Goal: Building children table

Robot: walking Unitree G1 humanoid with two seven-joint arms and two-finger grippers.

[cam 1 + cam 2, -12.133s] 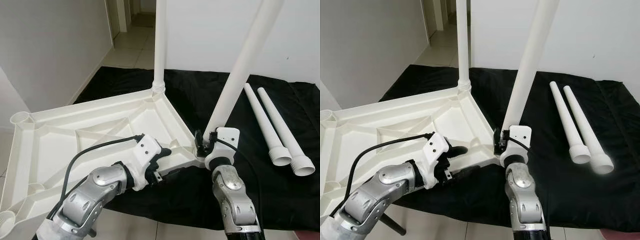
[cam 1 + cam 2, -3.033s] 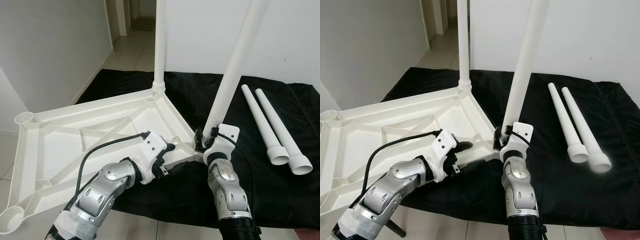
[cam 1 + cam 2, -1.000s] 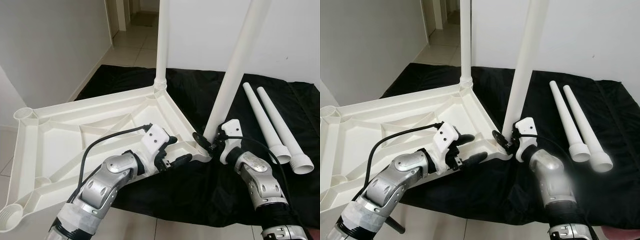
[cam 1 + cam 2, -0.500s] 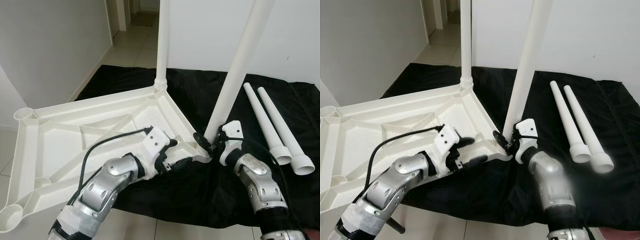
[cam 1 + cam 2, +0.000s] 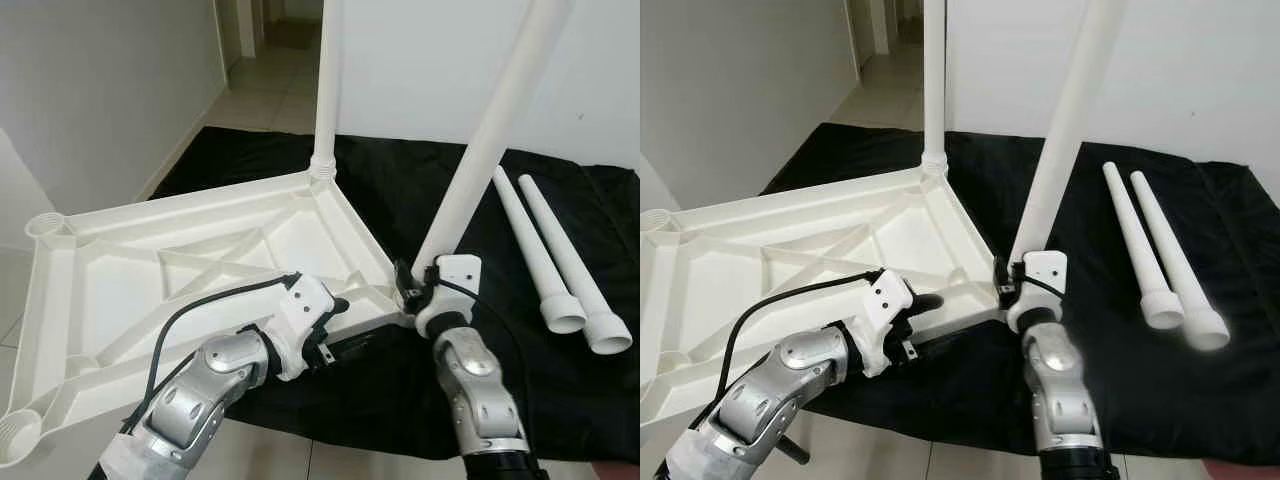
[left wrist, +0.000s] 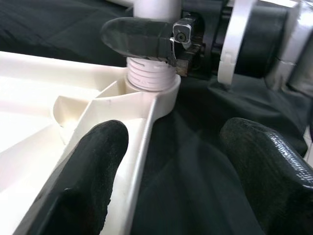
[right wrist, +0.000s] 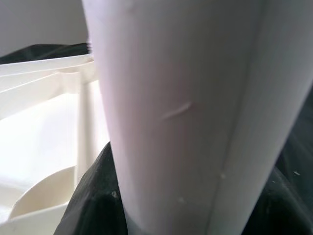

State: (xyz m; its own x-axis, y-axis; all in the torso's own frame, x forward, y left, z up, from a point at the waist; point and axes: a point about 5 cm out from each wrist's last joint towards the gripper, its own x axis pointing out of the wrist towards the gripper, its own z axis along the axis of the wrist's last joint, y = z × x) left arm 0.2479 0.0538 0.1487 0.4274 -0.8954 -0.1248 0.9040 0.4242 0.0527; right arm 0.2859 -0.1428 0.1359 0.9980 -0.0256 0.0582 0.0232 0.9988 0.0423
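A: Tabletop, white plastic, upside down with its ribbed underside up, part on the black cloth, part sticking out over the tiled floor on the robot's left. Legs?

B: Far leg stands upright in the far corner socket. Near leg sits in the near right corner socket and leans away to the right. Two spare legs lie side by side on the cloth, well to the right, flared ends toward the robot.

A: Right gripper?

B: At the very foot of the near leg, just above the socket. Right wrist view has the white tube pressed between the two black fingers, one either side. So clamped on it.

A: Left gripper?

B: At the tabletop's near edge, close beside that same corner. Left wrist view: fingers spread wide, one fingertip over the inside of the tray rim, the other out over the cloth. Gripping nothing. Can't tell if the inner pad touches the plastic.

A: Anything else?

B: The left wrist view shows a black finger of the right gripper on the leg's threaded collar. White walls left and behind, and a hallway running off at the top.
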